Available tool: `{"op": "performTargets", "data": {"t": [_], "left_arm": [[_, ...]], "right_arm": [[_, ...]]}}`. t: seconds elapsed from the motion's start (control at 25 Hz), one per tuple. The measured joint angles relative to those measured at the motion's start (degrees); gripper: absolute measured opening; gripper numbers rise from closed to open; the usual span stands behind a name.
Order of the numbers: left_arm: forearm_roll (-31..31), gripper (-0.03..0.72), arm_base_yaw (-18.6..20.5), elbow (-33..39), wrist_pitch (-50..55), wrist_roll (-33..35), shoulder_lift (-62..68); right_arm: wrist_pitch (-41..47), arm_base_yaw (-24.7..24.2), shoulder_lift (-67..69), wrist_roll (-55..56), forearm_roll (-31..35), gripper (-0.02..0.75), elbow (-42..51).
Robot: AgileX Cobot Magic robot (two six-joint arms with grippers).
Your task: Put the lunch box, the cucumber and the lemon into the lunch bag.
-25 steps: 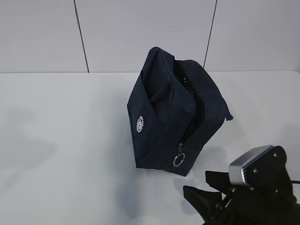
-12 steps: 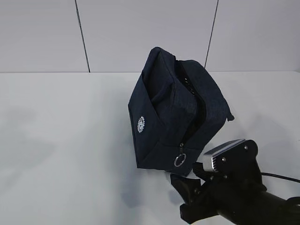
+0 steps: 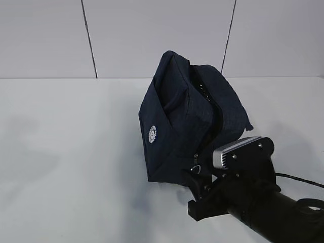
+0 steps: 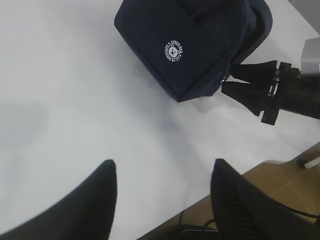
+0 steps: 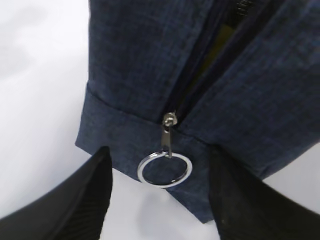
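Right wrist view: the right gripper is held open, its 2 fingers flanking the ring pull at 6 o'clock of the lunch bag, probably to grasp it and work the zipper; the left gripper is parked open over bare table

Dark navy fabric bag, boxy, standing on a white table, tipped so one bottom corner points toward the camera in the exterior view. Small round white logo on the left side panel. Zipper open along most of the top and down the near edge, slit gaping dark. Slider parked low, near the bottom hem, metal ring pull hanging below it against the fabric. A yellowish sliver just visible inside the slit in the right wrist view; contents otherwise impossible to tell.
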Motion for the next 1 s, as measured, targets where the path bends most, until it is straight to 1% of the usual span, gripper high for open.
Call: {"op": "performTargets", "data": {"t": [0.36, 0.76, 1.0], "left_arm": [[0.1, 0.434, 0.0, 0.0, 0.0, 0.0, 0.0], [0.1, 0.434, 0.0, 0.0, 0.0, 0.0, 0.0], [0.1, 0.434, 0.0, 0.0, 0.66, 0.0, 0.0]], "right_arm": [[1.4, 0.0, 0.0, 0.49, 0.12, 0.466, -0.14], [2.45, 0.0, 4.93, 3.83, 0.05, 0.466, -3.86], [2.67, 0.0, 5.66, 5.29, -0.06, 0.466, -5.21]]}}
